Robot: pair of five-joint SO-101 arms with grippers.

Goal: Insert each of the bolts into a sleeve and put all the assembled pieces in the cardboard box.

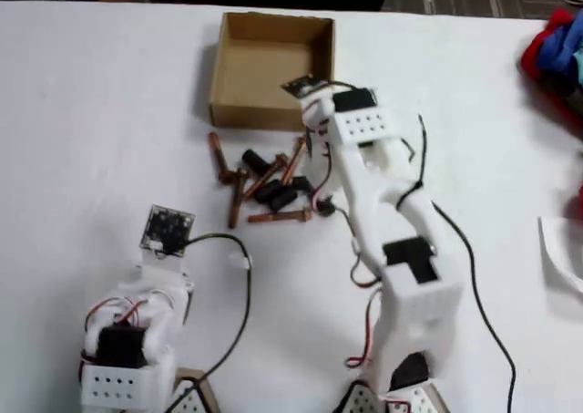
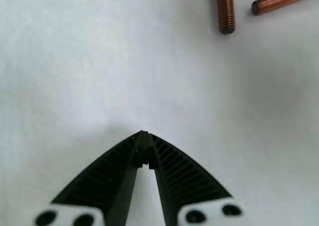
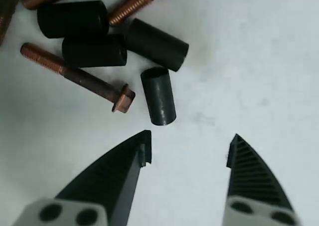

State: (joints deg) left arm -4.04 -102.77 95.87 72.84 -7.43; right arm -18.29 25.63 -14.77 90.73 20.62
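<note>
Copper-coloured threaded bolts (image 3: 75, 74) (flanged heads) lie among matte black sleeves (image 3: 158, 95)

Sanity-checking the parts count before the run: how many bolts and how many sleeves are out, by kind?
Copper bolts: 5
Black sleeves: 5
Total: 10 loose pieces, none assembled yet.

No text, labels, numbers or signs can be read on anything here.
</note>
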